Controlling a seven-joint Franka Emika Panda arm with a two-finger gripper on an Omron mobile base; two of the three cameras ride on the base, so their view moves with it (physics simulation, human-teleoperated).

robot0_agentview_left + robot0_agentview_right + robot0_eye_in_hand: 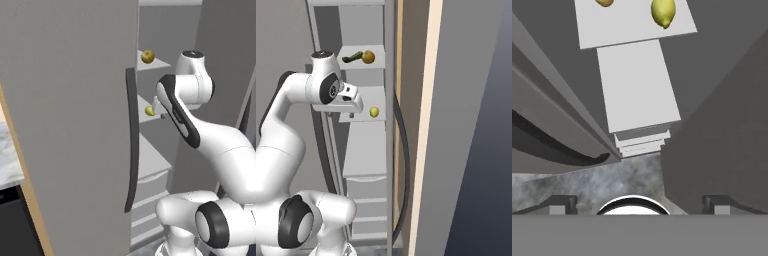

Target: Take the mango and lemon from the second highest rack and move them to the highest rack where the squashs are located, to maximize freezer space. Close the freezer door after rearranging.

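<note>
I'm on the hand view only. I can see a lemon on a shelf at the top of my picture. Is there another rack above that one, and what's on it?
Observer: Yes, the highest rack sits right above it, with a round olive-yellow squash on it.
Operator: Anything else up there?
Observer: A dark green elongated thing lies beside the squash, to its left in the right base view.
Operator: And the door?
Observer: The freezer door stands open, its whole panel to the left of the arm.
</note>
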